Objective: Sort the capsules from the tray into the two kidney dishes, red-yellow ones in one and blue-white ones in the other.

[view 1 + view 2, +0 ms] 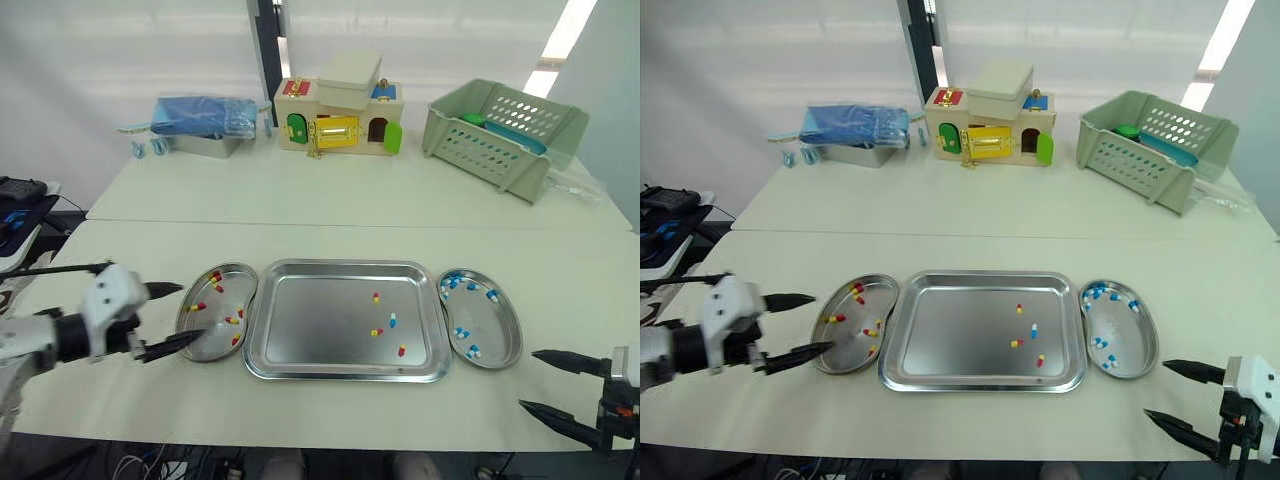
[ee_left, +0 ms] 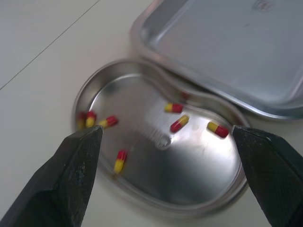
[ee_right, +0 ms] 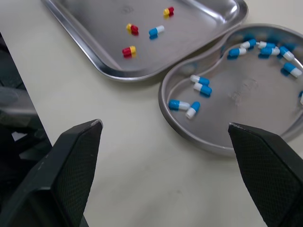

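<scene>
Right pincer, fingers apart, hangs over bare table just short of blue-white dish; left pincer, also apart, hangs over red-yellow dish at its outer rim; between them, tray holds four capsules.

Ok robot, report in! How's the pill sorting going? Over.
Left gripper open over red-yellow dish. Right gripper open, near blue-white dish. Four capsules left in tray. Nothing blocking.

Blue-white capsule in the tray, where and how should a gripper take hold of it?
Pinch the capsule across its middle, on the two long sides, coming straight down from above. It lies flat on the tray floor, clear of the rim, so there is no way in from the side.
</scene>
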